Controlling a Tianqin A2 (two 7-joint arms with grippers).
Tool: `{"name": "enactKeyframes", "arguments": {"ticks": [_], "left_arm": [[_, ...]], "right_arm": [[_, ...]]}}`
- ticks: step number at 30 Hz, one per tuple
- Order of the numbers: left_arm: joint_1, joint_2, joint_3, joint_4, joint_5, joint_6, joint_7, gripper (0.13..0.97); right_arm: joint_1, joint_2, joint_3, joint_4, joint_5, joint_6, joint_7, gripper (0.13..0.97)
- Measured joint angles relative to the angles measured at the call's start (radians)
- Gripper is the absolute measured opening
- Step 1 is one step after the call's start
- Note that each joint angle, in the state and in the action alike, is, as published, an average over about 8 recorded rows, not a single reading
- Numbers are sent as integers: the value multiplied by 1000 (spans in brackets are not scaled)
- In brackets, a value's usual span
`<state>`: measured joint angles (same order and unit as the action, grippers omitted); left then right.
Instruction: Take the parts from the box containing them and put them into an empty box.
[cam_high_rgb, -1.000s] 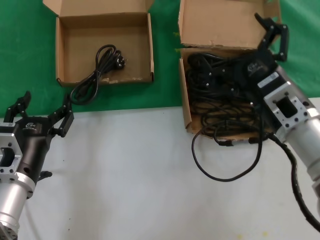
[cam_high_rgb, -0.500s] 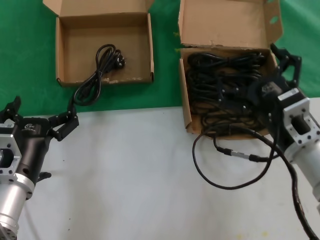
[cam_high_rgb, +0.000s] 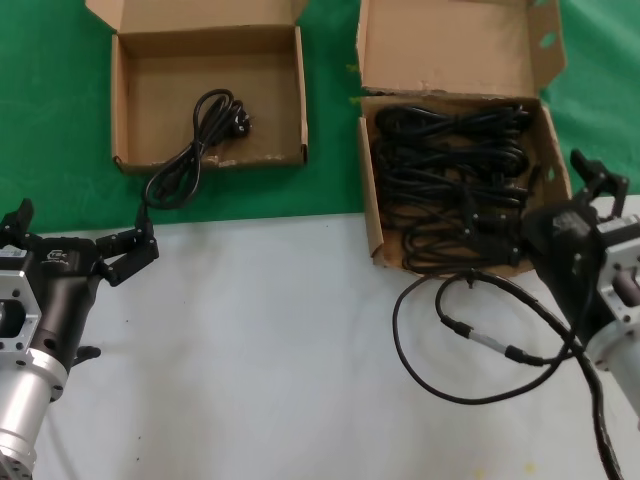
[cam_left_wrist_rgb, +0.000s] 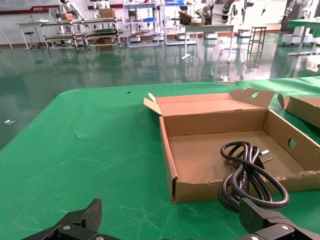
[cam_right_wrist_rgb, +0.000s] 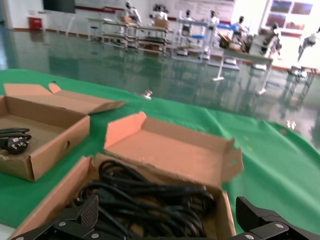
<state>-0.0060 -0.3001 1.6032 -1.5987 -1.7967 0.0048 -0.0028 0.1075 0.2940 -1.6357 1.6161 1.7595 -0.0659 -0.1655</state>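
Note:
The larger box stands at the back right, full of black coiled cords. The shallow box stands at the back left and holds one cord, whose loop hangs over the front wall onto the green cloth. My right gripper is open and empty at the larger box's front right corner; its wrist view looks over the cords. My left gripper is open and empty, in front of the shallow box; its wrist view shows that box and the cord.
A thin black cable with a metal connector loops from my right arm across the white table in front of the larger box. Green cloth covers the back half under both boxes. The white table lies in front.
My right gripper has drawn back from over the larger box toward its front right corner, empty. The arm's thin cable has slid forward with it. My left gripper has shifted slightly.

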Motion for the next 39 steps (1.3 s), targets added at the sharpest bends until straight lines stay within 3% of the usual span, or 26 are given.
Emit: {"name": "enactKeyframes", "arguments": {"ticks": [16,39], "left_arm": [[5,0,-3,-1,-3,-4,2,966],[5,0,-3,-1,-3,-4,2,966]], "right_arm": [[-88,5,29,-13,33,54,136,966],[-92,5,30,-14,35,56,141,966]]}}
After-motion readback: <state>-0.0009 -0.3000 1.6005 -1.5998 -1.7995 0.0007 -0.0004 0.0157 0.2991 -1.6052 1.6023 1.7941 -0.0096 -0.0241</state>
